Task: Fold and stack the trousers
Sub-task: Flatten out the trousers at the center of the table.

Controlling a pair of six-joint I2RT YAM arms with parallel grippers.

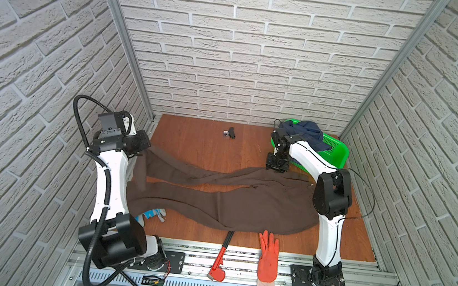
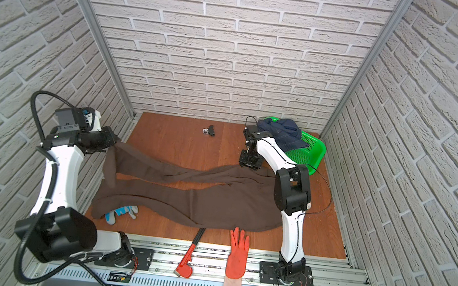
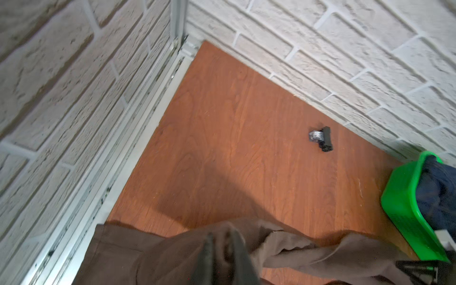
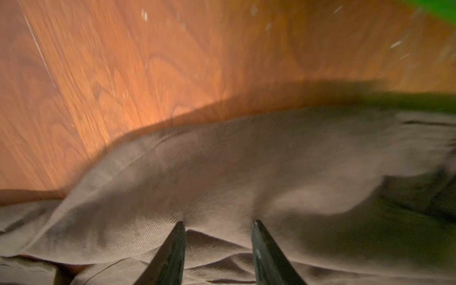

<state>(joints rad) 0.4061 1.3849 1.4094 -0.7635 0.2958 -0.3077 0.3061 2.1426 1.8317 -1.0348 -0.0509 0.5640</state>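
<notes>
Garment: long dark brown trousers (image 1: pixel 230 204) of thin soft fabric stretch across nearly the whole reddish wooden table (image 1: pixel 193 140), with the waist at the right arm's side and both legs running left.
Lie of the cloth: we see the near leg flat. The far leg is twisted and rises off the table at its hem.
Left gripper (image 3: pixel 222 251): the raised hem drapes over its dark fingers. We cannot tell whether the jaws pinch the cloth or merely carry it.
Right gripper (image 4: pixel 218 227): its jaws stand apart, with the tips down on the far edge of the waist and a crease of cloth between them.
Step in hand: we judge this to be the laying-out stage, as no fold is made yet.
Next move: in our view, the far leg needs untwisting and laying alongside the near one, with both ends gripped firmly before any fold.
Surroundings: a green plastic basket (image 1: pixel 337 152) holding a dark blue garment (image 1: pixel 307 131) sits just beyond the waist. An orange rubber glove (image 1: pixel 268 258) and a red metal wrench (image 1: pixel 219 261) lie at the near edge.
</notes>
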